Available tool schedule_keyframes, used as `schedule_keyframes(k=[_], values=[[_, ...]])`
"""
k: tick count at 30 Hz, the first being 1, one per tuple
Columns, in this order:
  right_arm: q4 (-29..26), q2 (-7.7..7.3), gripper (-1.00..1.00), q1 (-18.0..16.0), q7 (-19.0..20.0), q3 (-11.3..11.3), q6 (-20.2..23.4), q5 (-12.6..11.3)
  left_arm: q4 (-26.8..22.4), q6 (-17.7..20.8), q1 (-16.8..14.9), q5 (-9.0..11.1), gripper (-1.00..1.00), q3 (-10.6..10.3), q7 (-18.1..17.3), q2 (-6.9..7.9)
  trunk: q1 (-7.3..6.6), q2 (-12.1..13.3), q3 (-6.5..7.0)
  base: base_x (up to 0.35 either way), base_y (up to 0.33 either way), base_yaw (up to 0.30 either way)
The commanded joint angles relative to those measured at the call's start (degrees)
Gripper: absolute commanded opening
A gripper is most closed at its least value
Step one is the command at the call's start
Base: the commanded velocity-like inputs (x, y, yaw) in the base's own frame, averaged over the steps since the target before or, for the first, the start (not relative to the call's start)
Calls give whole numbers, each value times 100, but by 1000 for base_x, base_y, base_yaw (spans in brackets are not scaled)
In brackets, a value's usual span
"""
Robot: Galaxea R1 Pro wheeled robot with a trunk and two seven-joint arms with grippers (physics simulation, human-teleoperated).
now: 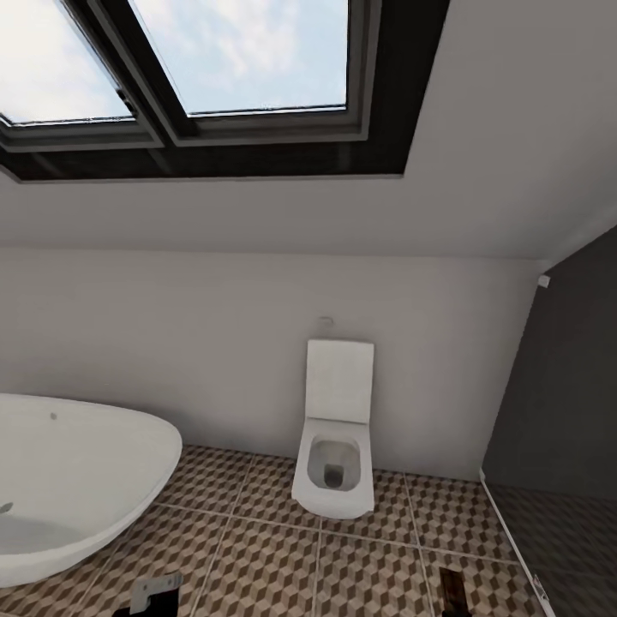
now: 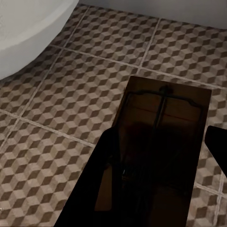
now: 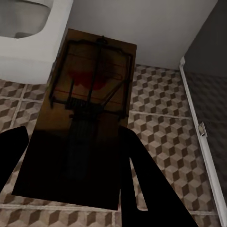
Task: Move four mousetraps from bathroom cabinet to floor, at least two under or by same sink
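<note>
No readable text, labels, brands, numbers or signs on any surface in these views.

White toilet (image 1: pixel 334 428), bathtub (image 1: pixel 68 480), skylight (image 1: pixel 214 60)

A sloped white ceiling holds a dark-framed skylight (image 1: pixel 197 77) showing pale blue sky and cloud; below it runs a plain white wall (image 1: pixel 171 343); a white wall-hung toilet (image 1: pixel 334 437) stands against it; a white oval bathtub (image 1: pixel 68 480) sits near left; a dark grey panel (image 1: pixel 566 386) rises at right; cube-patterned tiles (image 1: pixel 257 548) cover the floor.
</note>
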Motion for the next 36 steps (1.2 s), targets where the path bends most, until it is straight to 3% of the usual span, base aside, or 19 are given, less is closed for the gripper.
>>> schedule_keyframes(k=[1, 36], values=[[19, 2, -100, -6, -12, 50, -25, -32, -2, -4, -2, 23, -100, -46, 77, 1, 2, -4, -2, 2, 0, 0], [19, 0, -100, -6, 6, 51, -25, -29, -5, 15, -2, 17, -100, -33, 143, -23, 2, -4, 45, 0, 0, -91]])
